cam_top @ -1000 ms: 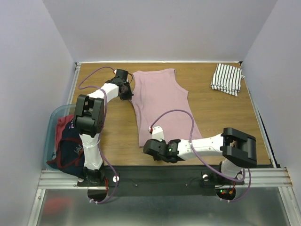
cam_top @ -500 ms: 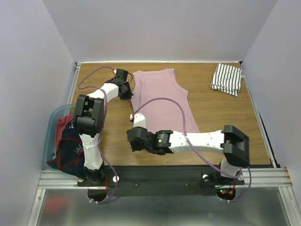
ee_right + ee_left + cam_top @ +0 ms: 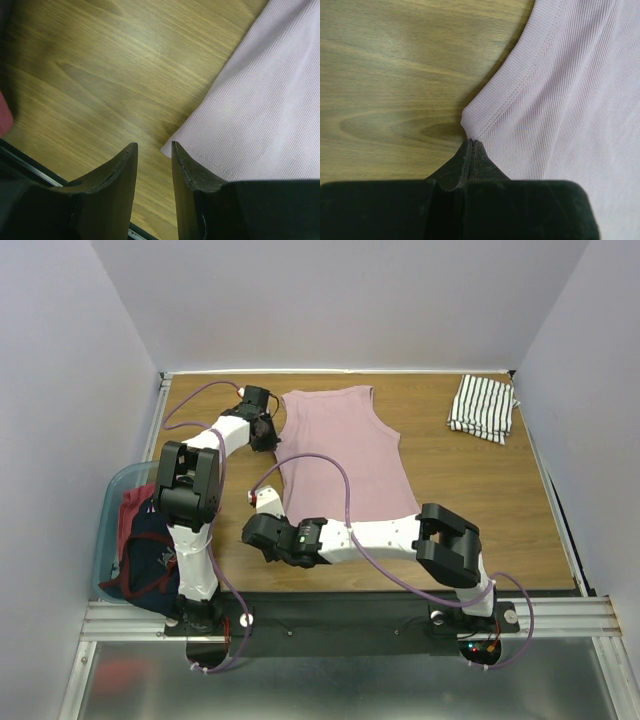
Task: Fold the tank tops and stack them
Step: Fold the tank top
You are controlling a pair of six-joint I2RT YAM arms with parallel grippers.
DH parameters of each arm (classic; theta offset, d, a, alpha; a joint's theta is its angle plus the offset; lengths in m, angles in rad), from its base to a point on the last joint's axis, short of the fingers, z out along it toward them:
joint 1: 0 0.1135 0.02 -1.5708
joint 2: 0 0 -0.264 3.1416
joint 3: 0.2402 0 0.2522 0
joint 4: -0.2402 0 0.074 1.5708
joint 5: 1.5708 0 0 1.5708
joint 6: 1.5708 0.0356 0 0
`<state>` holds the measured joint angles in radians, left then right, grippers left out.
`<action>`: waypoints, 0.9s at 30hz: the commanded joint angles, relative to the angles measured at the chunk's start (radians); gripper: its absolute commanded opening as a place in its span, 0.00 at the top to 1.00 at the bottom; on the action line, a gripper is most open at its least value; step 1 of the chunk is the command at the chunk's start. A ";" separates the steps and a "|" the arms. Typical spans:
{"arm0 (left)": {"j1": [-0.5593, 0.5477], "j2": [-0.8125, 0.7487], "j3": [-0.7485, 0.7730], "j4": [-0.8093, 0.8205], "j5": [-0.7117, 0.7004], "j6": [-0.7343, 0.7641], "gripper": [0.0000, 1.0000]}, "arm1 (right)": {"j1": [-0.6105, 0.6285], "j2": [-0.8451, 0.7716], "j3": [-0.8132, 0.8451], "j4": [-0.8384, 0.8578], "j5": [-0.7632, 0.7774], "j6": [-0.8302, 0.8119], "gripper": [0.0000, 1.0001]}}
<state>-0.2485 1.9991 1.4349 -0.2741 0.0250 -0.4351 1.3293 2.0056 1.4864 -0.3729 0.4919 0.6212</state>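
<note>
A dusty pink tank top (image 3: 345, 455) lies flat in the middle of the table. My left gripper (image 3: 275, 430) is shut on its far left edge; in the left wrist view the jaws (image 3: 472, 142) pinch a corner of the hemmed pink cloth (image 3: 570, 100). My right gripper (image 3: 262, 538) is open and empty just above the wood, at the top's near left corner (image 3: 172, 145); its fingertips (image 3: 154, 147) straddle that corner. A folded white striped tank top (image 3: 483, 407) lies at the far right. Navy (image 3: 150, 555) and dark red (image 3: 135, 505) tops sit in the tub.
A translucent light-blue tub (image 3: 108, 515) hangs off the table's left side. The table's front rail (image 3: 350, 615) runs on the near side of my right gripper. A red patch (image 3: 4, 117) shows at the left edge of the right wrist view.
My right gripper has swept left along the table's near edge, from below the top's hem to its near left corner. The left gripper has stayed put, still pinching the cloth.
</note>
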 commanded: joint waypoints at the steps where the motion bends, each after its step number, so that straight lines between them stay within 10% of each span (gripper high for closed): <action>1: 0.006 -0.069 0.044 -0.008 -0.017 0.013 1.00 | 0.005 0.012 0.044 -0.018 0.027 0.006 0.61; 17: 0.008 -0.059 0.041 -0.001 -0.017 0.009 1.00 | 0.007 0.093 0.064 -0.138 0.039 0.077 0.61; 27: 0.008 -0.062 0.062 -0.016 -0.053 0.009 1.00 | 0.007 0.059 0.153 -0.146 0.005 0.072 1.00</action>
<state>-0.2470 1.9991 1.4425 -0.2821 0.0193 -0.4347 1.3300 2.0995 1.5581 -0.5240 0.5003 0.6884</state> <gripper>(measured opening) 0.019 0.023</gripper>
